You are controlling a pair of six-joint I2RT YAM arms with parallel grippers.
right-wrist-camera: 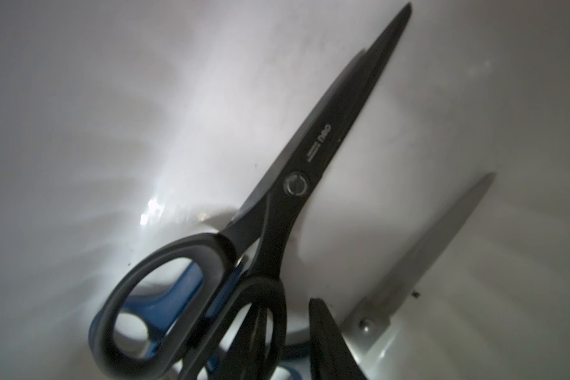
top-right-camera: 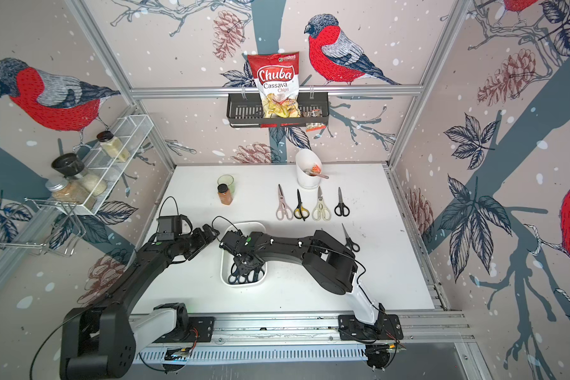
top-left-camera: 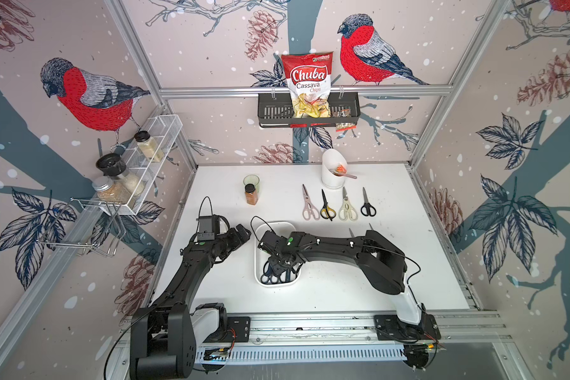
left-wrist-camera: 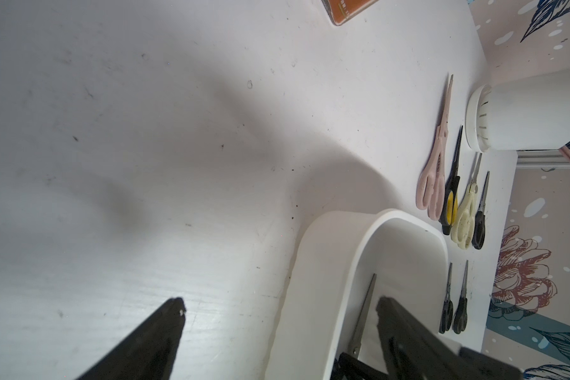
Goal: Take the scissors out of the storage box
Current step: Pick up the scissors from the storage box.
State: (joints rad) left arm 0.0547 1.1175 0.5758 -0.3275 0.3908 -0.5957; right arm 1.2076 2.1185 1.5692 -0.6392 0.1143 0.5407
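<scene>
Spice jar point(top-left-camera: 251, 195), chip bag point(top-left-camera: 307, 77)

Bright even light, soft shadows, edge distortion, blurry close-ups

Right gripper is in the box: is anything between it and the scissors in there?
Nothing visible is in the way. The right gripper reaches into the storage box, right at the black scissors, which lie on top of a blue-handled pair.

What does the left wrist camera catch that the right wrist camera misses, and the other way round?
Only the left wrist: six scissors out on the table, the white holder, and the open left gripper. Only the right wrist: black-bladed scissors lying over a blue-handled pair. Both: the storage box, its white inside, and a steel blade in it.
</scene>
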